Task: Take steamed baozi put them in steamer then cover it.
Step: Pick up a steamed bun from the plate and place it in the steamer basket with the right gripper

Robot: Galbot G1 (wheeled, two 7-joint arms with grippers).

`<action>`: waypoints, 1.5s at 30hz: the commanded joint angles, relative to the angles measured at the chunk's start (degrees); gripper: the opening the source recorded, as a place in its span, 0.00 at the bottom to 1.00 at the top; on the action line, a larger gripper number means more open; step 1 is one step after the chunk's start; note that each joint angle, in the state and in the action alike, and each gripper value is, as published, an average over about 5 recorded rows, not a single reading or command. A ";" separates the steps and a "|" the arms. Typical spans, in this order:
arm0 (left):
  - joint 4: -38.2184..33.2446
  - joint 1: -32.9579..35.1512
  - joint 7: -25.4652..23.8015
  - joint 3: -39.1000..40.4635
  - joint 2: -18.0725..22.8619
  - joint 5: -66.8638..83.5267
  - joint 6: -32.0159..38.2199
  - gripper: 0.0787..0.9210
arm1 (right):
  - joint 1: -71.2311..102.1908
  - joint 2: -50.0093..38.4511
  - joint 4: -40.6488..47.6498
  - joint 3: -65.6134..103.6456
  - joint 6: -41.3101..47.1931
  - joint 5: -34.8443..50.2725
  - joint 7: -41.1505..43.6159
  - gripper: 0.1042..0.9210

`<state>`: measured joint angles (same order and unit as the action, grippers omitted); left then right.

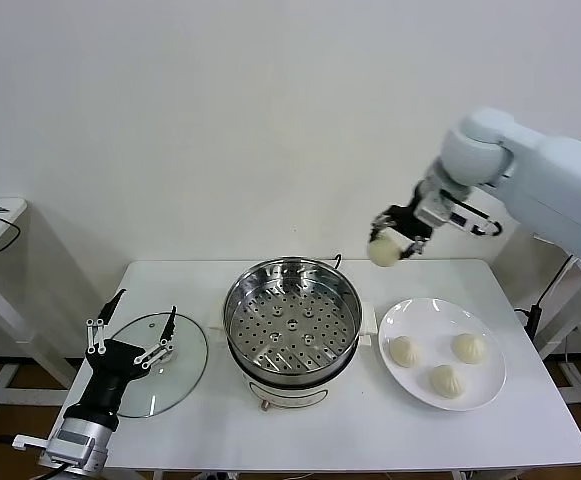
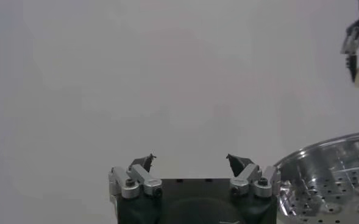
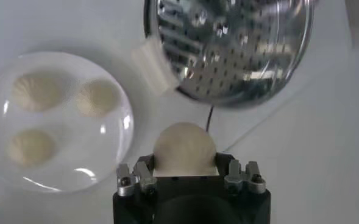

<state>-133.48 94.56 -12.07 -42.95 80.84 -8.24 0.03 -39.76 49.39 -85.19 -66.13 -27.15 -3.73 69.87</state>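
Right jaws (image 1: 390, 240) clamped on baozi (image 1: 381, 250) above table (image 1: 530, 420).

no legible text, labels, brands, numbers or signs in any view.

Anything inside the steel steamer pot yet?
No buns: the wide shiny steel steamer pot shows only its bare perforated tray. Whatever lies below that tray is hidden. One cream-white bun hangs in the right hand, above the table and beside the pot.
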 commanded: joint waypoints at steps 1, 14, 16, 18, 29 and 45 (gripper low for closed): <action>-0.24 1.09 0.27 -2.27 -0.78 0.67 0.05 0.88 | -5.98 12.89 -2.03 -7.31 -5.39 0.41 -1.71 0.68; 0.08 1.21 -0.04 -4.44 -1.26 2.08 0.20 0.88 | 5.98 21.29 12.42 -4.42 -8.29 -4.48 -2.01 0.68; 0.24 1.19 -0.12 -4.67 -1.32 2.19 0.19 0.88 | 7.89 21.78 14.31 -3.42 -8.71 -6.21 -2.18 0.68; 0.53 1.08 -0.16 -4.83 -1.43 2.26 0.17 0.88 | 9.35 22.39 15.89 -2.69 -8.96 -7.34 -2.39 0.68; 1.32 0.38 -0.33 -4.84 -1.64 2.62 0.07 0.88 | 14.37 26.04 24.06 0.41 -10.66 -11.05 -3.01 0.68; 1.47 -0.05 -0.43 -5.23 -1.68 3.17 -0.04 0.88 | 17.20 26.28 25.86 1.91 -9.92 -12.38 -3.47 0.68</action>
<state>-132.01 94.55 -12.47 -48.08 79.15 -5.14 0.04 -24.14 74.83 -61.24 -64.83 -37.04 -15.15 66.70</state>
